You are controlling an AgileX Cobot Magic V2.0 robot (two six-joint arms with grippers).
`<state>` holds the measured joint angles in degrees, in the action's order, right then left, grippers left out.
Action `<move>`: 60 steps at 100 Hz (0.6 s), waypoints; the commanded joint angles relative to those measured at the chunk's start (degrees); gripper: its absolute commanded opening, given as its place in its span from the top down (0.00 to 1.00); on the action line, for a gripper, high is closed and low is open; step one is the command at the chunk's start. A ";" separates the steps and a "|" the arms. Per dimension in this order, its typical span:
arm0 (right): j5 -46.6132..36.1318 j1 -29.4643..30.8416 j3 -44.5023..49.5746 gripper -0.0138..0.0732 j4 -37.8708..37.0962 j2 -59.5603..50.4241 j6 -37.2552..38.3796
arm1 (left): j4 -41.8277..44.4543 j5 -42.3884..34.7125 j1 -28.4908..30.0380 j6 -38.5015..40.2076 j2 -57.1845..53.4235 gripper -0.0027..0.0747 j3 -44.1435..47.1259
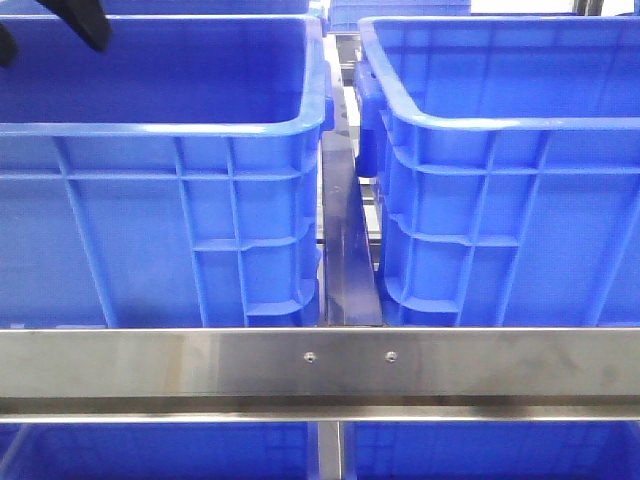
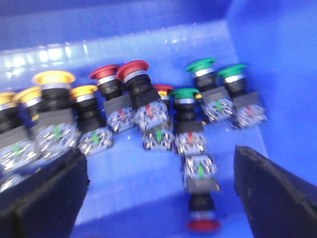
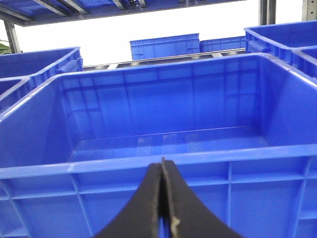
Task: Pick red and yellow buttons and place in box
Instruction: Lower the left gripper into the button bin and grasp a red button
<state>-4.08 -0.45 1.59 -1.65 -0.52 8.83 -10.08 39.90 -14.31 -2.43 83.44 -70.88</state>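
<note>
Front: two blue bins [image 1: 160, 150] side by side, my left arm [image 1: 80, 20] dipping into one. Left wrist: my left fingers [image 2: 158, 193] spread wide, empty, over red buttons [image 2: 131, 74] and yellow buttons [image 2: 53, 79] packed tight with green ones [image 2: 200, 67]; closing here could snag a neighbour. Right wrist: right fingers [image 3: 162, 198] pressed together, empty, before the box [image 3: 163, 163]

A steel rail [image 1: 320, 365] crosses in front; bright white light behind the shelving [image 3: 44, 12].
</note>
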 commanded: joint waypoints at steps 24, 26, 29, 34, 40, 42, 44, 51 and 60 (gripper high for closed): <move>-4.60 0.30 -1.16 0.97 -0.19 -1.34 -0.13 | -3.47 -2.36 -0.49 0.55 8.93 0.26 -6.96; -4.60 0.30 -1.16 0.97 -0.19 -1.34 -0.13 | -3.47 -2.36 -0.49 0.55 9.43 0.26 -7.10; -4.60 0.30 -1.16 0.97 -0.19 -1.34 -0.13 | -3.47 -2.61 -0.49 0.55 10.13 0.26 -7.38; -4.60 0.30 -1.16 0.97 -0.19 -1.34 -0.13 | -3.97 -3.46 -0.49 0.55 11.22 0.26 -7.37; -4.60 0.30 -1.16 0.97 -0.19 -1.34 -0.13 | -4.38 -4.31 -0.49 0.55 12.24 0.26 -7.37; -4.60 0.30 -1.16 0.97 -0.19 -1.34 -0.13 | -4.38 -4.52 -0.49 0.55 12.66 0.26 -7.37; -4.60 0.30 -1.16 0.97 -0.19 -1.34 -0.13 | -4.56 -4.66 -0.49 0.55 13.01 0.26 -7.37; -4.60 0.30 -1.16 0.97 -0.19 -1.34 -0.13 | -4.54 -4.78 -0.49 0.55 14.54 0.26 -7.90; -4.60 0.30 -1.16 0.97 -0.19 -1.34 -0.13 | -4.65 -5.30 -0.49 0.55 16.15 0.26 -8.59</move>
<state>-4.08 -0.45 1.59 -1.65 -0.52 8.83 -13.36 38.03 -14.31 -2.43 100.86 -77.11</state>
